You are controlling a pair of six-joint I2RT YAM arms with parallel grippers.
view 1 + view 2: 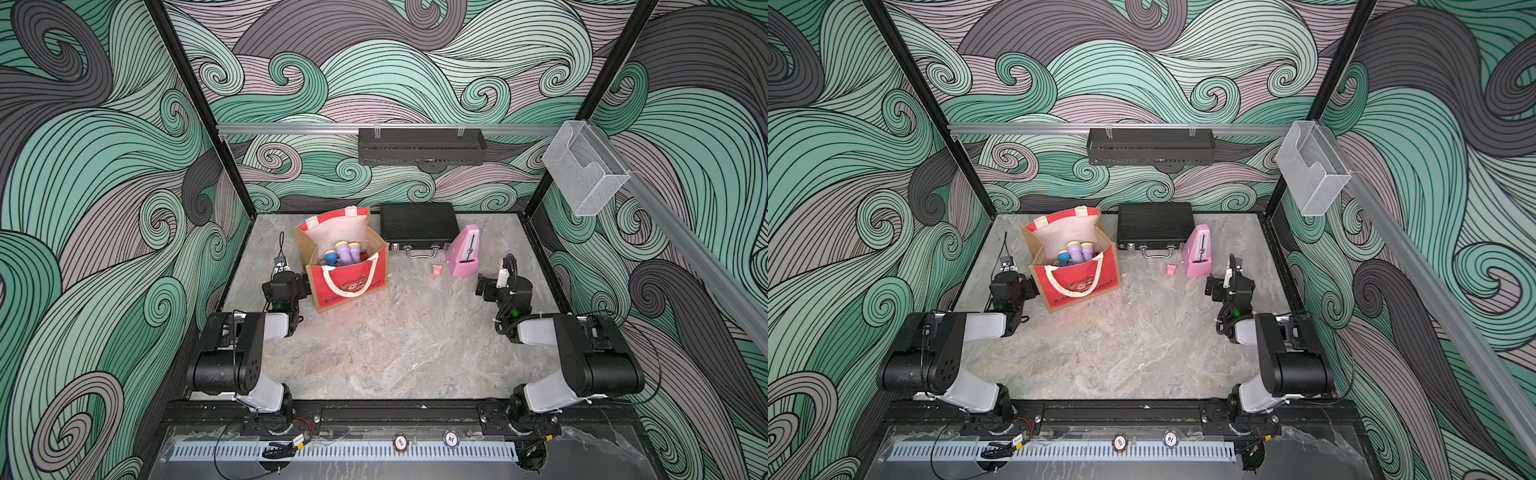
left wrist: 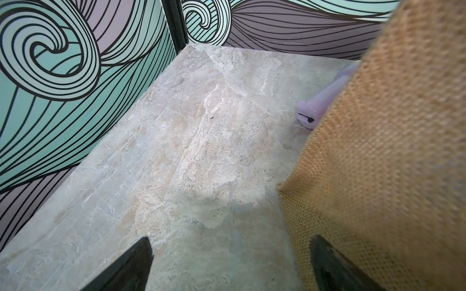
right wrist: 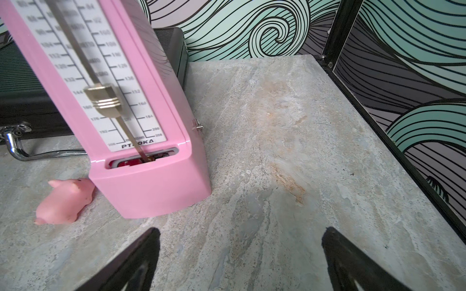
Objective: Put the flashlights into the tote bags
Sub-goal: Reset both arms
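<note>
– Left arm (image 1: 226, 361) and right arm (image 1: 598, 361) are folded low at the near edge of the table (image 1: 395, 353). How are the tools?

– The left tool (image 2: 230, 238) is wide open and holds nothing. It is low over the table, just beside the brown jute side of the bag (image 1: 349, 282). One finger (image 2: 332, 264) is very close to the jute; whether it touches, I cannot tell.

– And the right tool (image 3: 241, 228)?

– Also wide open and empty. It is over bare table, near the metronome (image 3: 141, 181) and well apart from the bag.

– Where are the flashlights (image 1: 348, 250)?

– In both top views some stand inside the bag, heads up: two lilac ones with yellow heads and a blue one (image 1: 331, 257). What lies under them is hidden.

– Is any outside?

– Yes. One lilac flashlight (image 2: 319, 104) lies on the table against the far part of the jute side, partly hidden behind it. Only the left wrist view shows it.

– What else is on the table?

– A black case (image 1: 417, 224) lies flat by the back wall, to the right of the bag. The metronome stands upright before its corner, and a small pink pig (image 3: 63, 201) lies just beside the metronome's base.
</note>
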